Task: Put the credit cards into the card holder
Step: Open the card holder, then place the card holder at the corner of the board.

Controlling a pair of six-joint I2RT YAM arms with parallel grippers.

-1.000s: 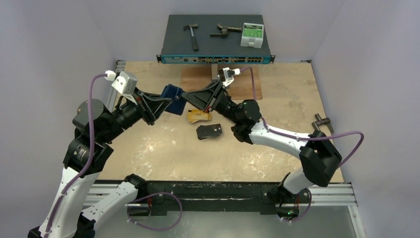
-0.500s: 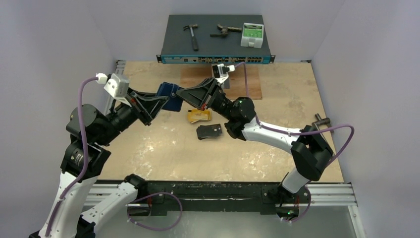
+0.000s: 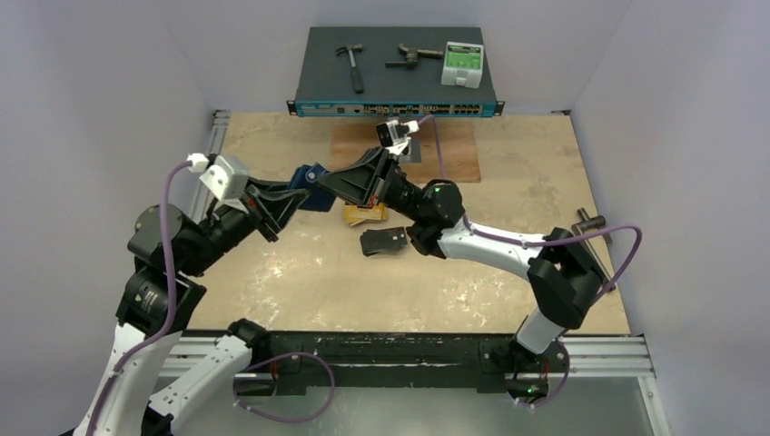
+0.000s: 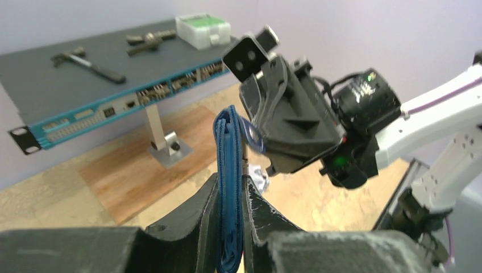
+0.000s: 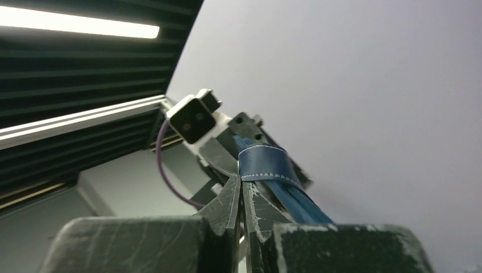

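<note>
Shut at the tab (image 5: 264, 162): the right gripper (image 3: 324, 184) has just closed on the card holder (image 3: 307, 174).
It hangs mid-air, upper centre overhead, pinched edge-on in the left gripper (image 3: 292, 193); tab capture unclear. The cards (image 3: 365, 215) wait on the desk (image 3: 508, 209); opening likely follows.

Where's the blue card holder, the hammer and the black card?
card holder (image 4: 229, 170), left wrist view, on its blue folded edge.
hammer (image 3: 354, 73), top view, on its handle.
black card (image 3: 383, 242), top view, on its middle.
</note>
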